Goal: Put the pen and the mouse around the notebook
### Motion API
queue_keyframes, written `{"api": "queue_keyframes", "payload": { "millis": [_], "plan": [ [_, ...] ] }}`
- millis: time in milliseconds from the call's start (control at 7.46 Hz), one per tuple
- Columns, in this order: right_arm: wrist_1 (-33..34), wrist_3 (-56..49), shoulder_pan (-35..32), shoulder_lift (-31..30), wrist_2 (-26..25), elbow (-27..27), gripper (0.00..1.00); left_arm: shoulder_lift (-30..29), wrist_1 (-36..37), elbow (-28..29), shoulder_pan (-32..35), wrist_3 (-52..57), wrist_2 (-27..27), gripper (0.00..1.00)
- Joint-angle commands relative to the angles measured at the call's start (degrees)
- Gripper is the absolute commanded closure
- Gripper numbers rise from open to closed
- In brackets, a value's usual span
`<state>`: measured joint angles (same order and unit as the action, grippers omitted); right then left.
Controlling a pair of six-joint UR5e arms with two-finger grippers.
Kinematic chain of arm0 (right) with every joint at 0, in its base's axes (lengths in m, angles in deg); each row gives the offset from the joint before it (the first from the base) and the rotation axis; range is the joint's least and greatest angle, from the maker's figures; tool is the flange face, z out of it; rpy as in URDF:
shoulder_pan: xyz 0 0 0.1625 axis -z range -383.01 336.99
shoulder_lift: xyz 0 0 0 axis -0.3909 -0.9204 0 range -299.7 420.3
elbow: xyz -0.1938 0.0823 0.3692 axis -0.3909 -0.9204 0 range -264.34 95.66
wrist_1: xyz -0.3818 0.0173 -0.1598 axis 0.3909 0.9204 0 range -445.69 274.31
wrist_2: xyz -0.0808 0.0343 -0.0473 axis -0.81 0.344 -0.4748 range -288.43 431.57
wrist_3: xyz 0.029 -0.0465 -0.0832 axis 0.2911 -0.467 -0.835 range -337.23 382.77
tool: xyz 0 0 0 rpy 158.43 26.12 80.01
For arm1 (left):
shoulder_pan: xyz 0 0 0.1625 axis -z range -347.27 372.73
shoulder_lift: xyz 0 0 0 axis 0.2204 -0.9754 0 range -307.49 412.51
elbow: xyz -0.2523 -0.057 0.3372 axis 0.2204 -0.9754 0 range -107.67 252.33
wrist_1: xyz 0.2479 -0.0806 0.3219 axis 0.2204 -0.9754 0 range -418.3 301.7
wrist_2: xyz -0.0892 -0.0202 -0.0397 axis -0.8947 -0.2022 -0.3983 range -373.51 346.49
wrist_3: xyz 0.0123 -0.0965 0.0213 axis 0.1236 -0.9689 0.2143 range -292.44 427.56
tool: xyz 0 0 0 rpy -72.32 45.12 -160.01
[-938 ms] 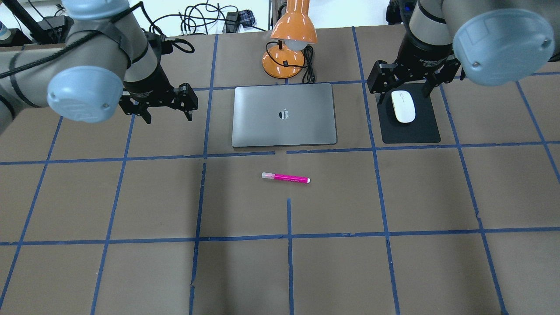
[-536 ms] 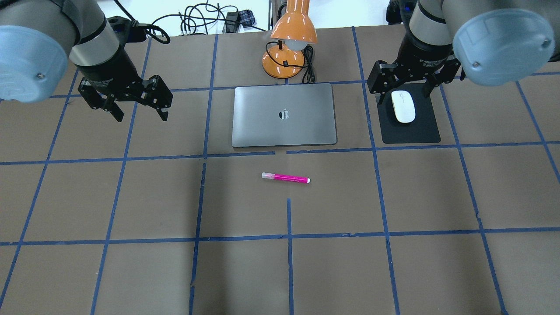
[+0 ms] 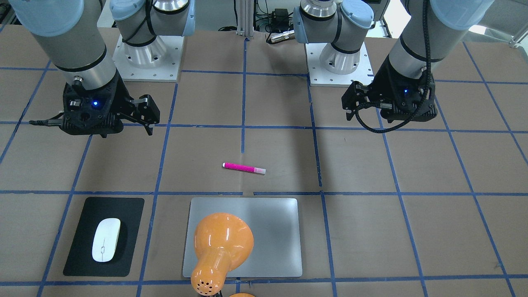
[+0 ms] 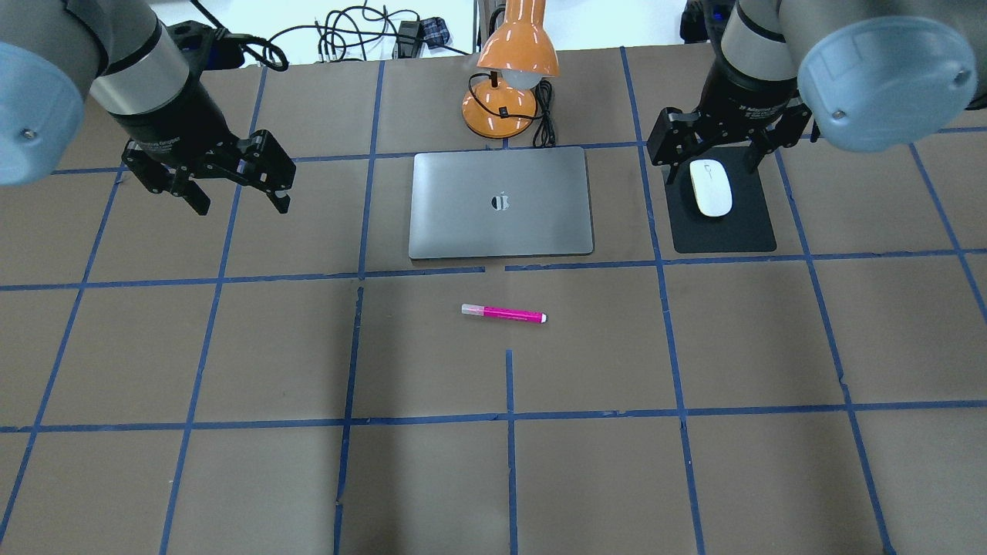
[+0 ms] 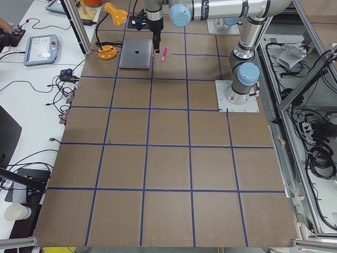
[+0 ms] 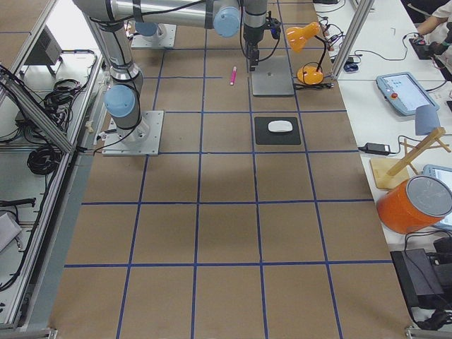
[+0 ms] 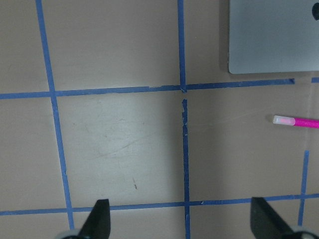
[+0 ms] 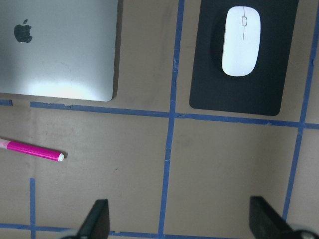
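In the overhead view's upper left, we see the left tool (image 4: 243, 208) hanging above bare worktop (image 4: 231, 478), fingers spread and holding nothing. At centre lies the closed silver notebook (image 4: 501, 202), with an orange desk lamp (image 4: 509, 77) behind it. The pink pen (image 4: 503, 314) lies flat just below the notebook's lower edge, apart from it. At upper right, the white mouse (image 4: 710, 187) sits on a black mouse pad (image 4: 729, 231) beside the notebook. The right tool (image 4: 712, 166) hovers above, likewise spread and empty. We judge both things already placed around the notebook. The next move probably calls only for drawing the arms clear, unless the pen wants nudging nearer.
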<state>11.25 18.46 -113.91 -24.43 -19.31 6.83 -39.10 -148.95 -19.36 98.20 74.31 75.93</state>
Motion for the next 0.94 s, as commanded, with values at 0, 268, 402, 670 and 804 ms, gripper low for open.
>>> {"api": "queue_keyframes", "payload": {
  "millis": [0, 268, 402, 670, 804],
  "plan": [
    [0.0, 0.0, 0.02, 0.0, 0.0, 0.06, 0.0, 0.03, 0.12, -0.6, 0.05, 0.02, 0.03, 0.0],
    [0.0, 0.0, 0.02, 0.0, 0.0, 0.06, 0.0, -0.23, 0.73, -0.6, -0.04, 0.02, -0.14, 0.0],
    [0.0, 0.0, 0.02, 0.0, 0.0, 0.06, 0.0, -0.15, 0.56, -0.69, -0.13, 0.02, 0.03, 0.0],
    [0.0, 0.0, 0.02, 0.0, 0.0, 0.06, 0.0, -0.15, 0.74, -0.43, -0.04, 0.02, 0.12, 0.0],
    [0.0, 0.0, 0.02, 0.0, 0.0, 0.06, 0.0, -0.15, 0.74, -0.6, -0.04, 0.02, 0.21, 0.0]
  ]
}}
